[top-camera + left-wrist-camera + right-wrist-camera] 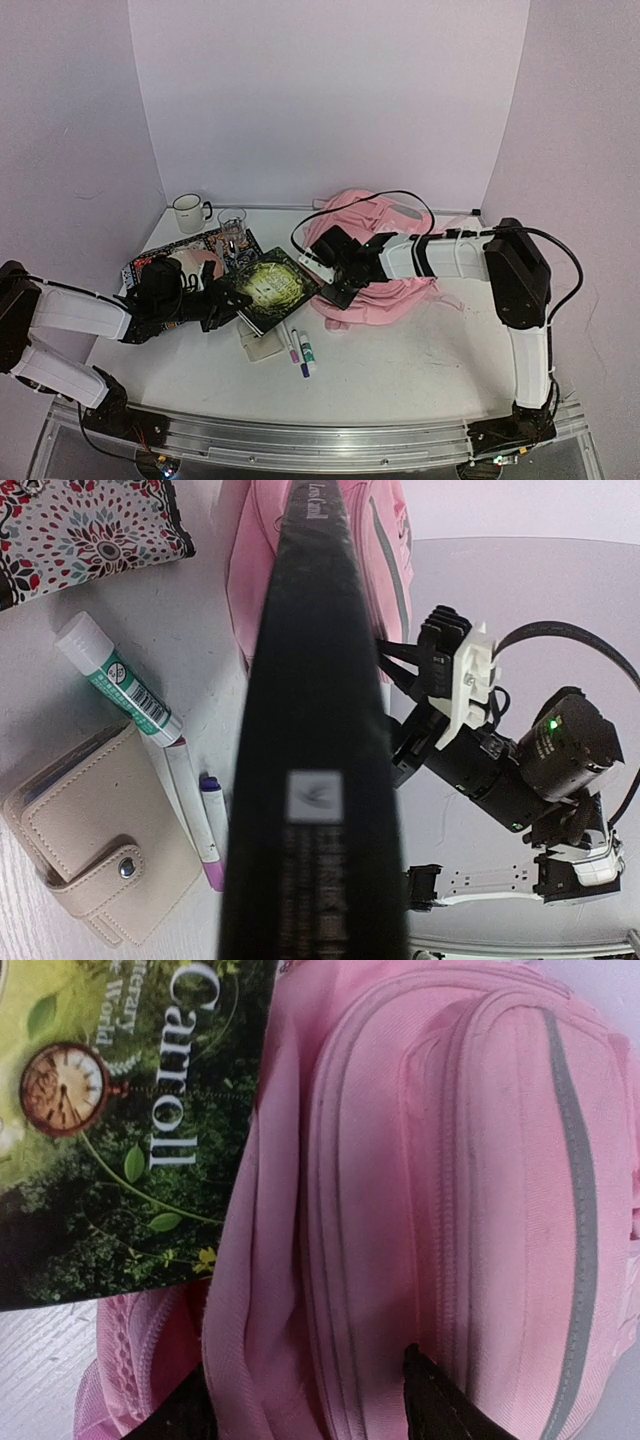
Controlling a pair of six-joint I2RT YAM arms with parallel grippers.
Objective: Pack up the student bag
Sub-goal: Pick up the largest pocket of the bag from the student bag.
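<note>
Pink and soft, the bag point(380, 300) lies on the table point(420, 360), a little right of the middle, under the right arm. The right gripper point(341, 284) is down on the bag's left edge. Its two dark fingers point(432, 1400) stand apart with a fold of pink cloth between them. I cannot tell if they are pinching the cloth or only resting there. I cannot see a wide open hole in the bag. The zip lines on top look shut, or close to it.

The left gripper point(220, 300) is closed tight on a book point(272, 288) with a green and black cover. The far corner of the book is right at the bag, just beside the right gripper.

I think the job now is to get the book into the bag. To do it well, the right gripper should take a good pinch of the top cloth and lift it, so the hole gets big. Then the left gripper can slide the book in, thin edge first, nice and slow. If the hole is small, the book's corner may catch on the cloth and push the whole bag away.

A wallet point(85, 850), a glue stick point(120, 680) and a purple pen point(210, 830) lie on the table near the book.
</note>
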